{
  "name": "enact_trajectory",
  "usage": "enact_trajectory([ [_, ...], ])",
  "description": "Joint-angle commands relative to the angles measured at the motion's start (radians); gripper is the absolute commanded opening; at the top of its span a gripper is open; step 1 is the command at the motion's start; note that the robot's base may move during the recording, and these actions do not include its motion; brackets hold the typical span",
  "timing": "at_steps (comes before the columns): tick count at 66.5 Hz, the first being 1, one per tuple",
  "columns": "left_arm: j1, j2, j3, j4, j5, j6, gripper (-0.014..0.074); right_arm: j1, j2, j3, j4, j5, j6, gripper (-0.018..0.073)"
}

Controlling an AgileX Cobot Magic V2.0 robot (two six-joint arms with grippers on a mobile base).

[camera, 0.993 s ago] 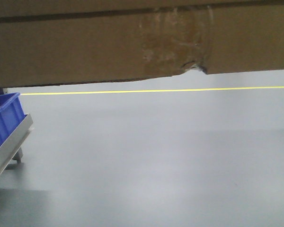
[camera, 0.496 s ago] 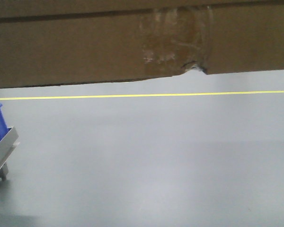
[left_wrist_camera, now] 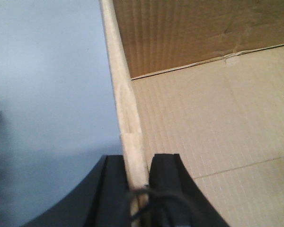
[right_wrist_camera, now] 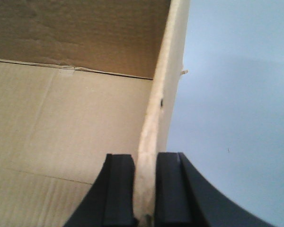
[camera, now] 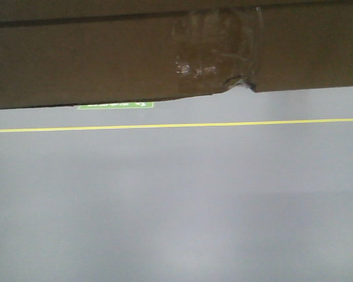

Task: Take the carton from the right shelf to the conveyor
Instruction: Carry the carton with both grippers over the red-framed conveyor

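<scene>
Gripping the carton [camera: 106, 59] by its two side walls, both arms hold it above the grey floor [camera: 176, 211]. The left gripper [left_wrist_camera: 136, 165] is clamped on the carton's left wall and the right gripper [right_wrist_camera: 146, 163] on its right wall, each with one finger inside. Beneath the carton's torn, taped bottom edge run a yellow line [camera: 176, 125] and a green marking [camera: 115, 106].

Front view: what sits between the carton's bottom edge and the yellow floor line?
In the front view, mostly bare grey floor. One small green marking sits at left, just below the carton and above the yellow line.
</scene>
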Motion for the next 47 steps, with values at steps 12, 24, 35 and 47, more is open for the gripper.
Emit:
enact_trajectory([
  [12,-0.013,-0.006,-0.003,-0.030,-0.045,0.004,-0.0017,0.007,-0.002,-0.004,0.028,-0.074,-0.008,-0.0067],
  [24,-0.013,-0.006,-0.003,-0.030,-0.045,0.004,-0.0017,0.007,-0.002,-0.004,0.028,-0.074,-0.008,-0.0067],
  [35,-0.013,-0.006,-0.003,-0.030,-0.045,0.004,-0.0017,0.007,-0.002,-0.004,0.028,-0.074,-0.008,-0.0067],
  [47,-0.013,-0.006,-0.003,-0.026,-0.045,0.004,-0.0017,0.007,-0.002,-0.004,0.028,-0.074,-0.008,-0.0067],
])
